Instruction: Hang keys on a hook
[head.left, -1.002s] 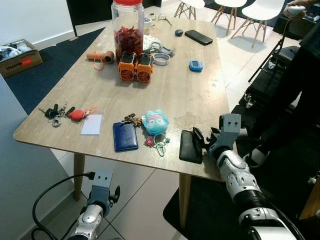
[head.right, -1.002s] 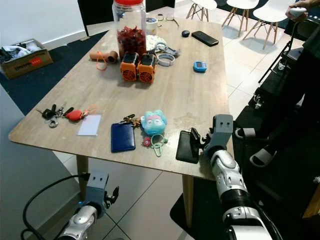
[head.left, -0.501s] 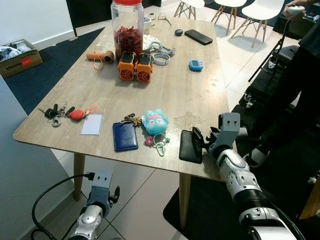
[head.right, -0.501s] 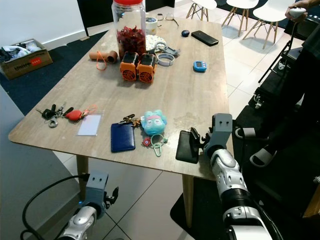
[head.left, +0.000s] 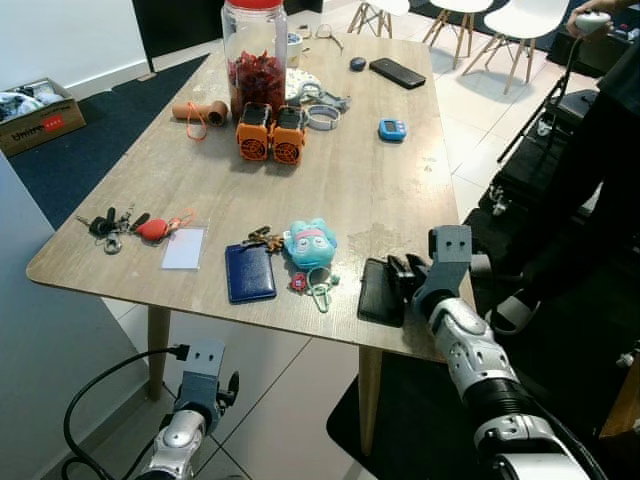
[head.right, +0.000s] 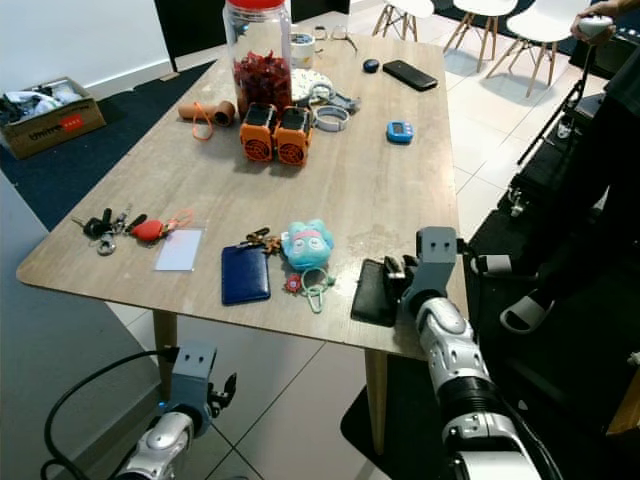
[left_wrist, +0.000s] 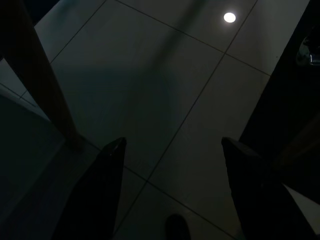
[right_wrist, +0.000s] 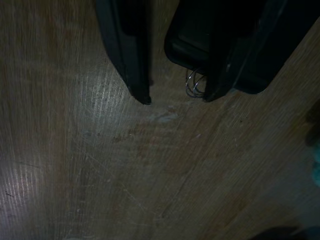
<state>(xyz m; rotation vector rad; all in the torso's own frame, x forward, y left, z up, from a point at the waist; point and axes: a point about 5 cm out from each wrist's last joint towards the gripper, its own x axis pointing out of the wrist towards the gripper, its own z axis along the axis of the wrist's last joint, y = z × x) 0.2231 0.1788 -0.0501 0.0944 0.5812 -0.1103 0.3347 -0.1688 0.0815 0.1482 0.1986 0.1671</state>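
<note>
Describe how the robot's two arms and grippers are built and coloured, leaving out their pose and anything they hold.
Both arms are made of rounded silver segments joined by black bands. Each wrist ends in a boxy grey block. The right gripper has two long, flat black fingers tapering to blunt tips; the left gripper has two alike. A black cable loops alongside the left arm.

Right gripper fingertips blend into the black key case in the eye views; finger spacing unclear there

Black key case cut off by the right wrist view's edge, one finger overlapping it; only a small metal ring pokes out, contents hidden

Left wrist view very dark: floor tiles and a table leg barely made out

Person at far right cut by the frame edge

Key bunch too small to count keys
</note>
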